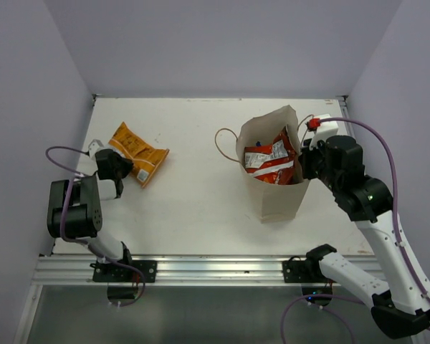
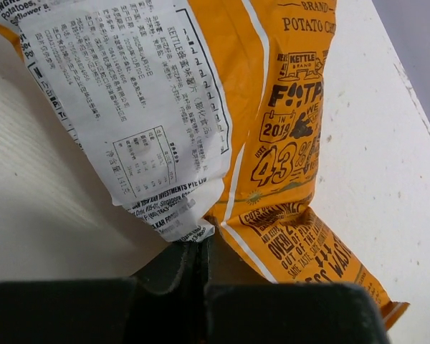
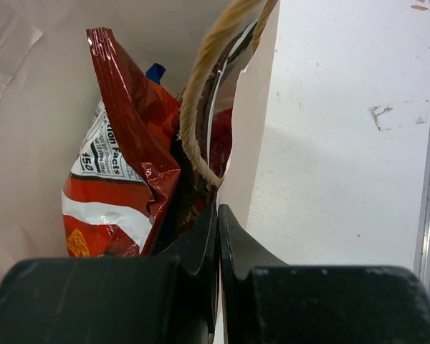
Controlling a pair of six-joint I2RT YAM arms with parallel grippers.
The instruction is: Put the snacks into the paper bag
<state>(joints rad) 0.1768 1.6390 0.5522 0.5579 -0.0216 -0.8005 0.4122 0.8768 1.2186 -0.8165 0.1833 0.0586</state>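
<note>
The orange packet (image 1: 137,153) lies flat at the left of the table. My left gripper (image 1: 125,170) is shut on its near edge; the left wrist view shows the packet (image 2: 272,143) with its white label, and the jaws (image 2: 201,244) pinching its lower edge. The paper bag (image 1: 276,201) stands upright at centre right, with the red-orange packet (image 1: 272,166) on top inside. My right gripper (image 1: 304,161) is shut on the bag's right rim (image 3: 251,143), beside a loop handle (image 3: 208,86). Inside I see the red-orange packet (image 3: 129,107) and a blue corner (image 3: 155,72). The pink-and-white and dark brown packets are hidden.
The bag's other loop handle (image 1: 226,143) hangs out on its left side. Pale lavender walls close in the table on the left, back and right. A metal rail (image 1: 201,269) runs along the near edge.
</note>
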